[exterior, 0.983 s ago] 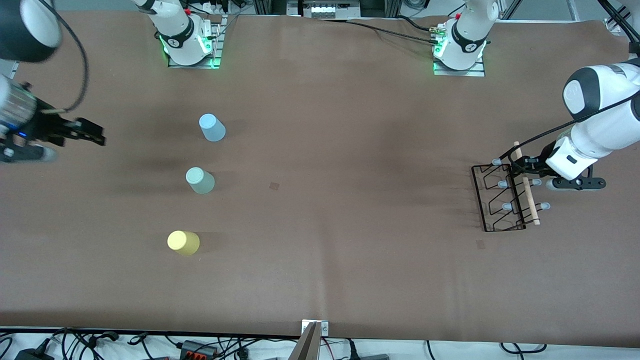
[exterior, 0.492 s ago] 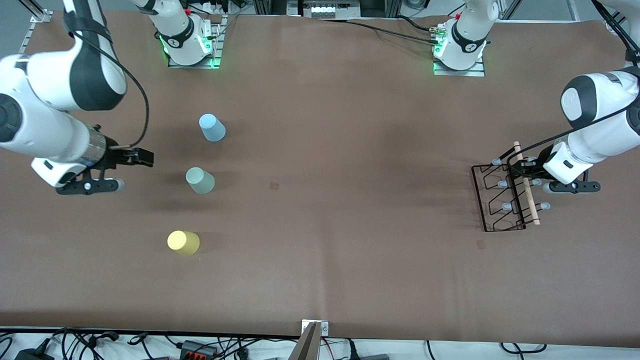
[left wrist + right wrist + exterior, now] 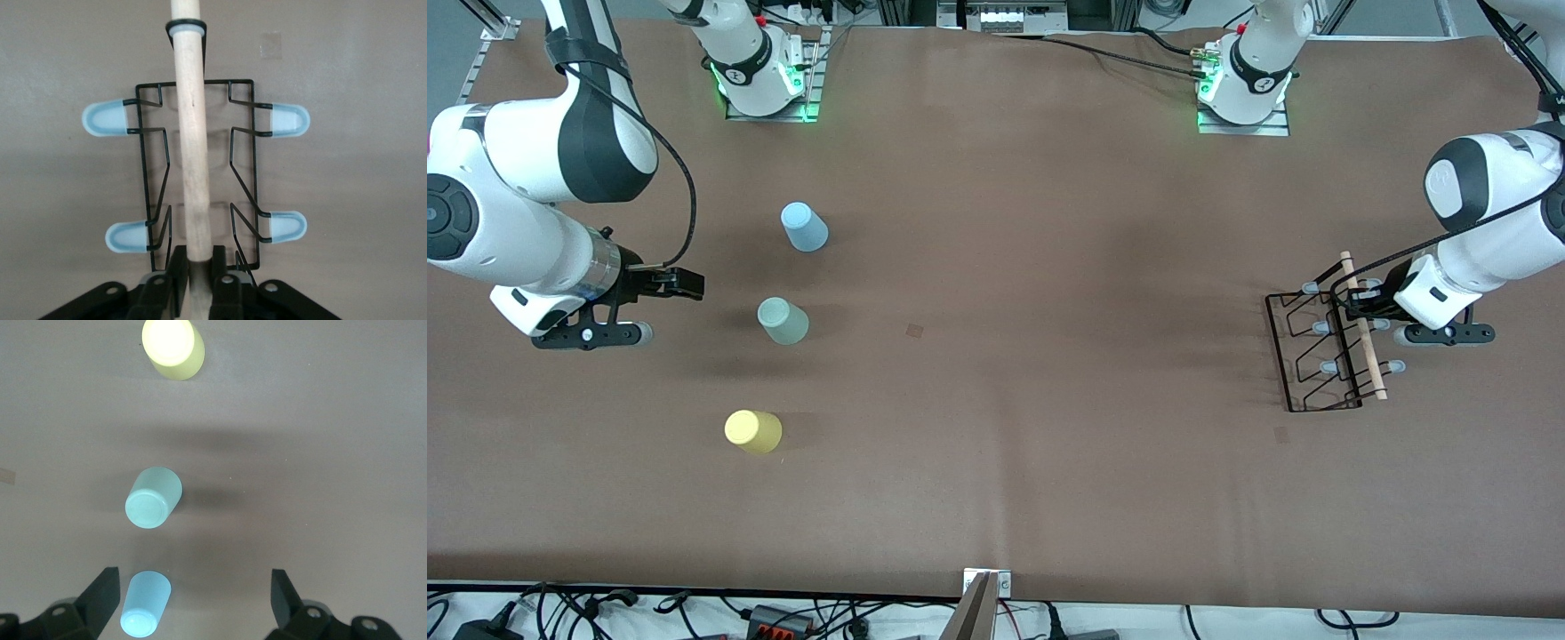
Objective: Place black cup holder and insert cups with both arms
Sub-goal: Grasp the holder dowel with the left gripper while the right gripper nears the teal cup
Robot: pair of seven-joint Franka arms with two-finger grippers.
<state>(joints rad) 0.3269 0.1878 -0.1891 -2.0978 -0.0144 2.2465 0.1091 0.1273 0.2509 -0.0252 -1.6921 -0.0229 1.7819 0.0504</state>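
The black cup holder [image 3: 1319, 354] stands upright at the left arm's end of the table, with its wooden rod [image 3: 1365, 336] and pale capped pegs [image 3: 104, 118] on both sides. My left gripper [image 3: 1357, 302] is shut on the rod part way along; in the left wrist view its jaws [image 3: 199, 267] press the rod [image 3: 193, 147] from both sides. Three cups stand small end up in a row: light blue [image 3: 804, 228], grey-green [image 3: 783, 321], yellow [image 3: 752, 432]. My right gripper [image 3: 687, 284] hangs open over the table beside the cups, holding nothing; the blue cup [image 3: 145, 603] shows near one fingertip [image 3: 101, 590].
Brown paper covers the table [image 3: 1049, 267]. Two small tape marks sit on it, one mid-table [image 3: 914, 330] and one near the holder [image 3: 1280, 434]. The arm bases [image 3: 765, 80] [image 3: 1245, 89] stand along the edge farthest from the front camera; cables lie along the nearest edge.
My right arm swung in from the table's end toward the cups, gripper still open. My left gripper closed on the holder's wooden rod.
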